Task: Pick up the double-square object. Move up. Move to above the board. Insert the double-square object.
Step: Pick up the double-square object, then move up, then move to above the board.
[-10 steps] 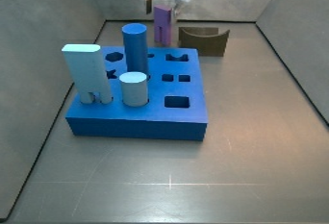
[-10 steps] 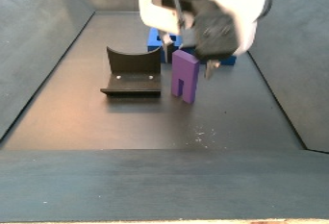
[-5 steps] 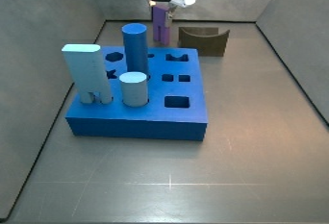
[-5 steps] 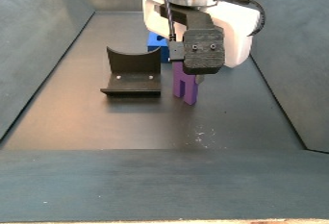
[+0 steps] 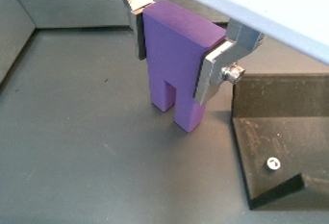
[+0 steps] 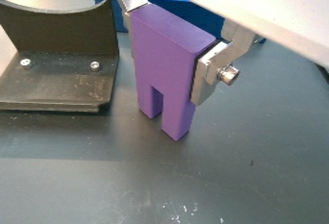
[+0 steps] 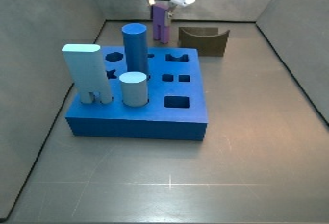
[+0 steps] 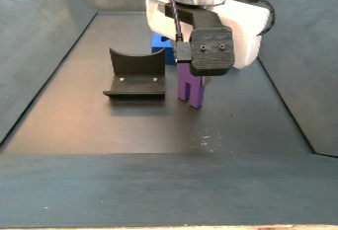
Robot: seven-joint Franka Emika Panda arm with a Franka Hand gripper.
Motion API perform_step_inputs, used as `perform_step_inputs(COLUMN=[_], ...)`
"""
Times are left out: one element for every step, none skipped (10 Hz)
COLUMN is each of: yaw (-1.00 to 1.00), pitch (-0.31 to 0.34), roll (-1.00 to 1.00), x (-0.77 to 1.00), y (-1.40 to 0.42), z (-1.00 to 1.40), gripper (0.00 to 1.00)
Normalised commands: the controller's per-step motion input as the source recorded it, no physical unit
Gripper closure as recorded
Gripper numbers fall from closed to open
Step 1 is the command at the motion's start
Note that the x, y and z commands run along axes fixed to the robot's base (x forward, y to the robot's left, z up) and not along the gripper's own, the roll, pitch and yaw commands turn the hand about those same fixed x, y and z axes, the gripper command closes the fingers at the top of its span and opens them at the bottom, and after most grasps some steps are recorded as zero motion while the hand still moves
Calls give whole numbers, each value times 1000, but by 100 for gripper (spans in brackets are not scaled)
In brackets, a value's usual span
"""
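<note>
The purple double-square object (image 5: 174, 64) stands upright on the grey floor, near the blue board (image 7: 141, 117) and the dark holder (image 7: 203, 38). It shows in both wrist views (image 6: 164, 69) and in both side views (image 7: 158, 24) (image 8: 193, 88). My gripper (image 5: 178, 45) is down over its upper part, with one silver finger on each side and the pads against its faces. The gripper also shows in the other wrist view (image 6: 167, 37) and in a side view (image 8: 199, 61). The object's lower end rests on the floor.
The board carries a dark-blue cylinder (image 7: 134, 45), a light-blue block (image 7: 83, 69) and a pale cylinder (image 7: 134, 87), with dark holes beside them. The olive-brown holder (image 8: 134, 73) sits close beside the object. Grey walls enclose the floor.
Over the last second my gripper came down around the purple object and squared up to it. Since half a second ago nothing has visibly moved.
</note>
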Motion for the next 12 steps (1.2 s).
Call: perform_step_inputs(yaw=[0, 0, 0, 0, 0, 0, 36, -109, -131, -124, -88, -66], pitch=[0, 0, 0, 0, 0, 0, -11, -180, -145, -115, -28, 21], roll=[0, 0, 0, 0, 0, 0, 4, 164, 155, 141, 103, 78], x=[0, 0, 0, 0, 0, 0, 7, 30, 23, 16, 10, 8], y=[0, 0, 0, 0, 0, 0, 24, 161, 159, 152, 138, 131], z=[0, 0, 0, 0, 0, 210, 194, 1000, 1000, 1000, 1000, 1000], gripper=[100, 100, 100, 100, 100, 100, 100, 100, 100, 100, 100, 100])
